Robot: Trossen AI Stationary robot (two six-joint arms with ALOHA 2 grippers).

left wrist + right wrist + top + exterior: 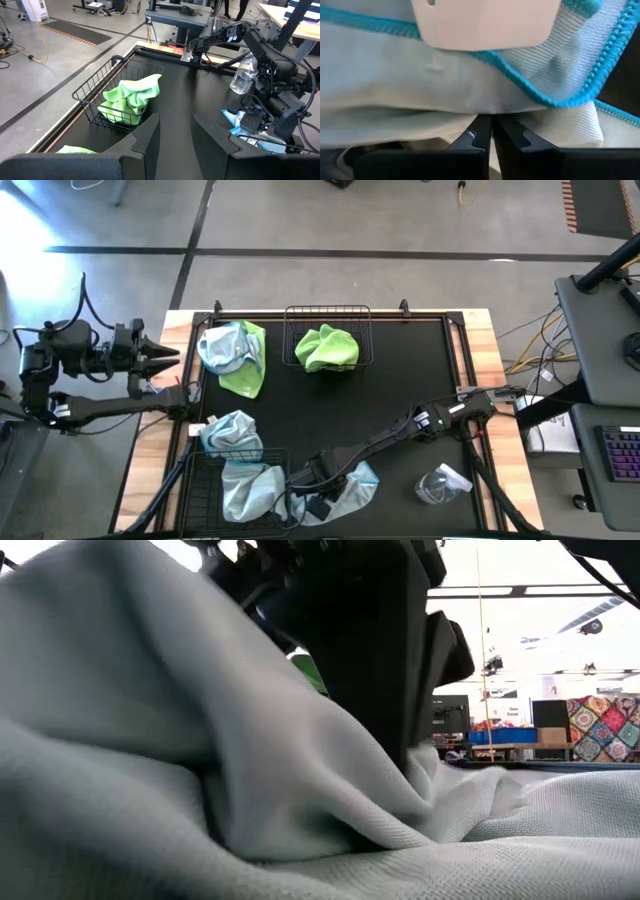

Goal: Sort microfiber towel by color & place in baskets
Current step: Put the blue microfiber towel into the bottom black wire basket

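A pale blue towel lies bunched at the table's near edge, and my right gripper is down on it, shut on its cloth. It fills the low view and the right wrist view. Another pale blue towel lies in the near-left basket. A third rests on that basket's far rim. The far basket holds a lime green towel. A blue and a green towel lie heaped at the far left. My left gripper hovers open off the table's left edge. My right gripper pinches a fold of the pale blue towel between its two fingertips; how many layers does not show. It comes down at a slant from the table's right. The towel lies slack on the table around the fingers, its teal-stitched hem just beyond them.
A small clear plastic bottle lies near the table's near-right corner. A pinkish label sits on the towel in the right wrist view. Bare black mat spreads across the table's middle and right. My right arm crosses it diagonally.
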